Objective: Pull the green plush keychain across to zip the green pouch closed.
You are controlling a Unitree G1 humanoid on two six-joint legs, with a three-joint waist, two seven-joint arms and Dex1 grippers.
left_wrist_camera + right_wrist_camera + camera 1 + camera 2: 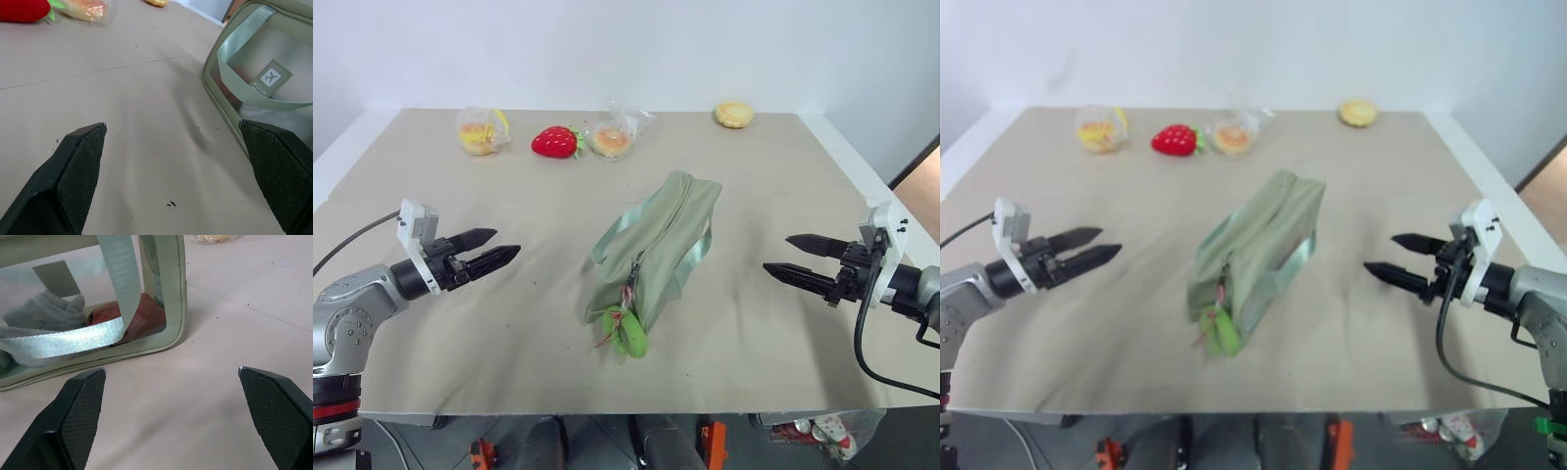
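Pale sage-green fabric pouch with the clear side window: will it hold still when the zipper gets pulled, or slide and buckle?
The pale sage-green fabric pouch probably buckles: soft cloth, sagging top. It likely slides unless braced, lying loose on the smooth table. Socks seen through its window suggest it is light.

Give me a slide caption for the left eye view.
Both open grippers, left and right, flank the green pouch; green plush keychain hangs at its near end.

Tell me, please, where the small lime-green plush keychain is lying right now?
In the left eye view, the lime-green plush keychain lies on the tan table at the near end of the pale sage-green fabric pouch, roughly midway between both open claws.
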